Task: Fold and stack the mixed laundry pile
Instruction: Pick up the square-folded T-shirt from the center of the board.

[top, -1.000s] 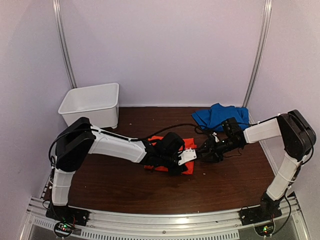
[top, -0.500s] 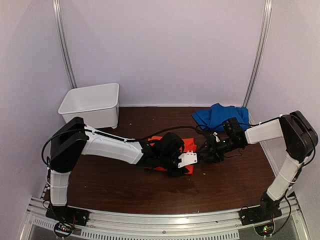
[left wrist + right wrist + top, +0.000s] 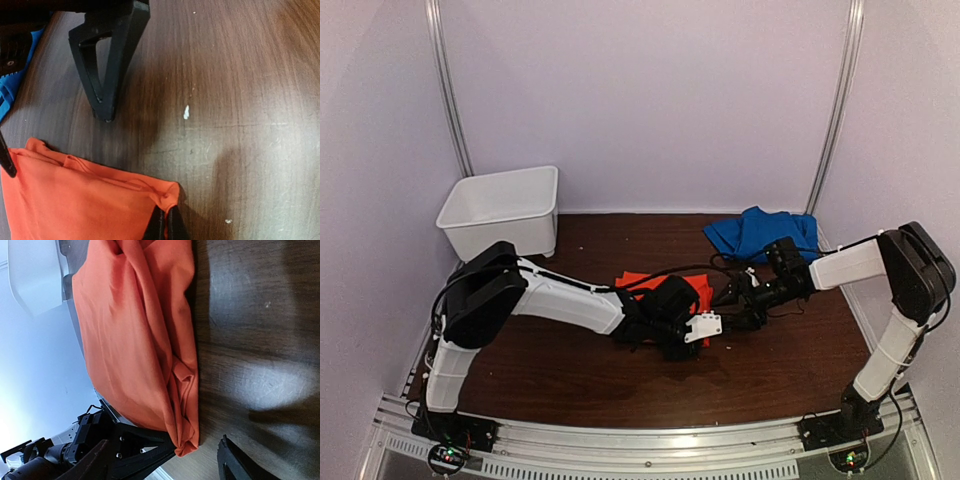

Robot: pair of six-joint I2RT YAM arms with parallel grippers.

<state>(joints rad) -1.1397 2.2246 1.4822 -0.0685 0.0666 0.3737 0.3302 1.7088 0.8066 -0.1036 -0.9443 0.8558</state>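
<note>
The orange-red T-shirt (image 3: pixel 665 286) lies folded mid-table, mostly hidden under my left arm in the top view. In the left wrist view its near corner (image 3: pixel 167 192) is pinched between the tips of my left gripper (image 3: pixel 166 214), which is shut on it. My right gripper (image 3: pixel 732 312) hovers just right of that corner, open, with nothing between its fingers (image 3: pixel 235 465). The right wrist view shows the shirt (image 3: pixel 135 335) as a bunched fold ending at the held corner. The royal-blue garment (image 3: pixel 760 230) lies crumpled at the back right.
A white plastic bin (image 3: pixel 505 208) stands at the back left corner. The dark wooden table (image 3: pixel 570 380) stretches toward the near rail. The two grippers sit almost touching near the centre. Pale walls close in the back and sides.
My left gripper has slid right and toward the near edge and shut on the T-shirt's corner. My right gripper has opened wider and stayed beside it.
</note>
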